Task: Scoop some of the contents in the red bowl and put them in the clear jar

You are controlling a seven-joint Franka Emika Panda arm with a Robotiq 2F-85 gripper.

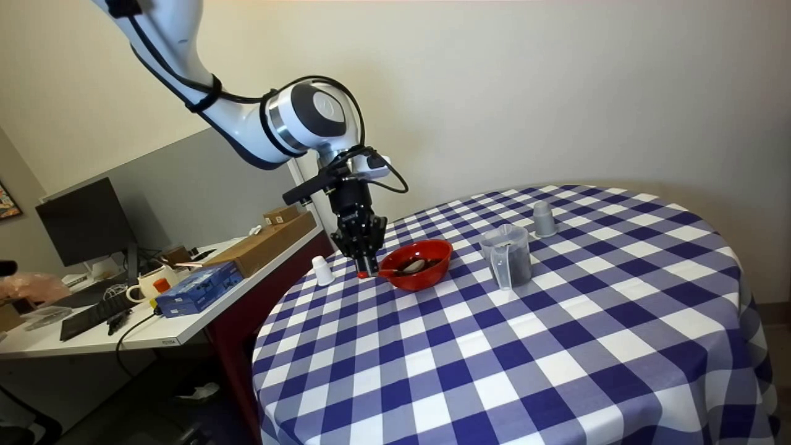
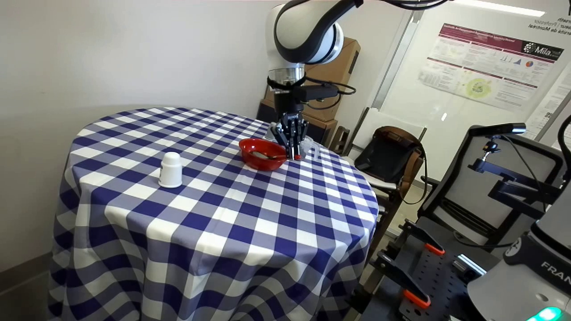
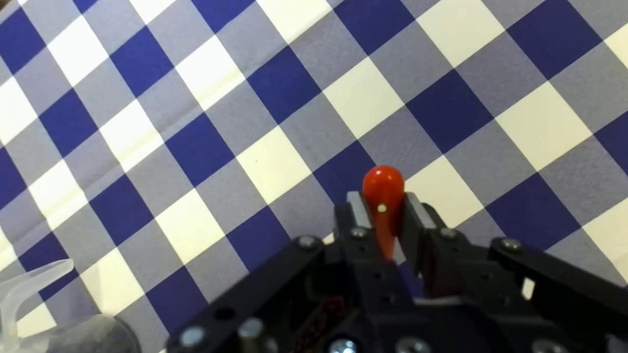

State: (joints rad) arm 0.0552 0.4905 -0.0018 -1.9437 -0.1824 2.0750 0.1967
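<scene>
Cloth (image 1: 469, 371) filled the foreground. Beyond, the gripper (image 1: 368, 272) pinched the spoon (image 1: 413, 267) by the handle (image 3: 383, 185) between its jaws, the spoon's head in the bowl (image 1: 426, 282). The jar (image 1: 508, 258) stood near the bowl, a grey container (image 1: 544, 220) behind it, then the wall (image 1: 494, 93).

The end effector (image 3: 385, 208) pinches 1 red handle (image 3: 383, 189) over the checkered surface (image 3: 272, 164); 1 clear jar (image 3: 88, 336), partly cropped, lower left.

One bowl (image 1: 418, 281), one spoon (image 1: 413, 267), one jar (image 1: 519, 262) (plus two small containers (image 1: 322, 271) (image 1: 544, 220)).
</scene>
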